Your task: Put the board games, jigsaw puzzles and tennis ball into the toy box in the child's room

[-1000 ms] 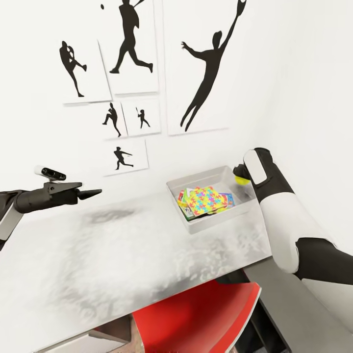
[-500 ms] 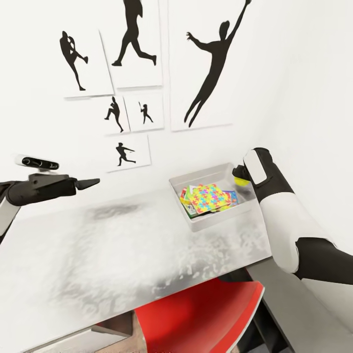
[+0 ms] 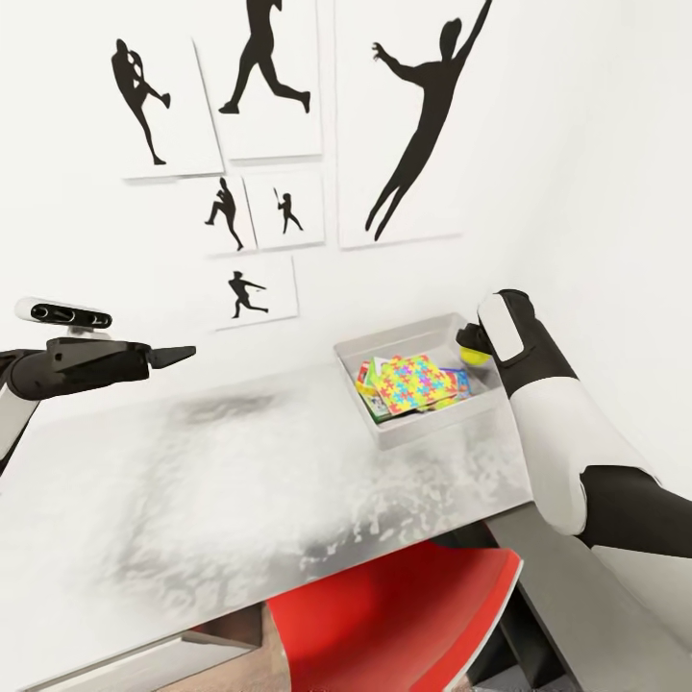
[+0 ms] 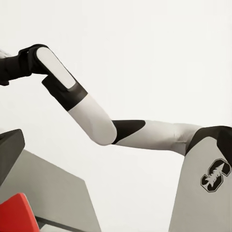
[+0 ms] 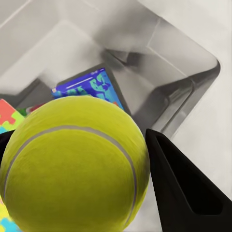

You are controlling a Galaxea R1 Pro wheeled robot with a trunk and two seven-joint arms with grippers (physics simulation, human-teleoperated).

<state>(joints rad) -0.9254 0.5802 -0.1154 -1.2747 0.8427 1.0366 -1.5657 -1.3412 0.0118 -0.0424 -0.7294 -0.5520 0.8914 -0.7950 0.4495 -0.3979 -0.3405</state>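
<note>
The light grey toy box stands on the table by the right wall. Inside it a jigsaw puzzle lies on top, with a green board game and a blue one showing at its edges. My right gripper is shut on the yellow-green tennis ball above the box's far right corner. In the right wrist view the tennis ball sits between the fingers, over the toy box, the blue game and a puzzle corner. My left gripper hovers over the table's left end, seen edge-on.
The mottled grey table runs along a white wall hung with black sports silhouettes. A red chair is tucked under the front edge. My right arm and trunk appear in the left wrist view.
The head camera has shifted a little, moving the whole picture. My left arm has risen slightly. The right gripper still holds the ball over the box.
</note>
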